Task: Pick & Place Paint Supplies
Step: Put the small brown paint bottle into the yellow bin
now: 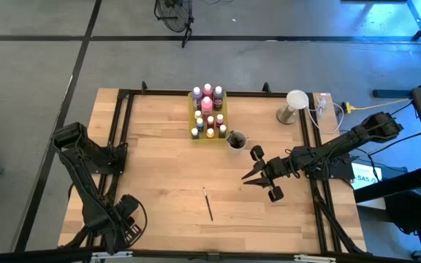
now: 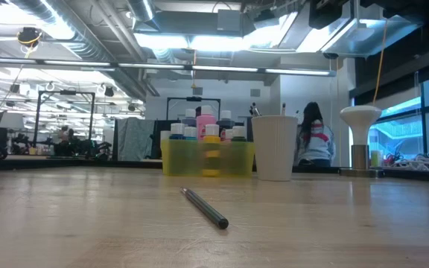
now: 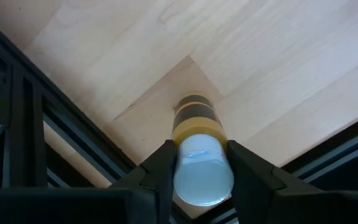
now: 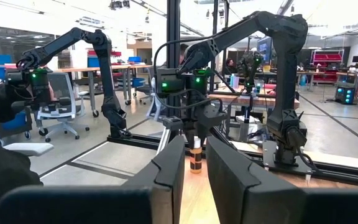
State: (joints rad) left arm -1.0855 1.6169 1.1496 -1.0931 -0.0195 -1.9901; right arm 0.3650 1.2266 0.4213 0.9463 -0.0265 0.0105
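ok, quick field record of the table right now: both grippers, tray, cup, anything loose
left gripper: near-left table corner, fingers on either side of a white-capped bottle with a dark body and yellow band
right gripper: over the right half of the table, nothing between its fingers
yellow tray: far centre, full of upright paint bottles
cup: beside the tray, brushes inside
loose brush: lying flat on the wood, near centre
white lamp: far right corner

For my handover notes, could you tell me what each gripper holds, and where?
The left gripper clasps a white-capped paint bottle by its cap; the right gripper holds nothing.
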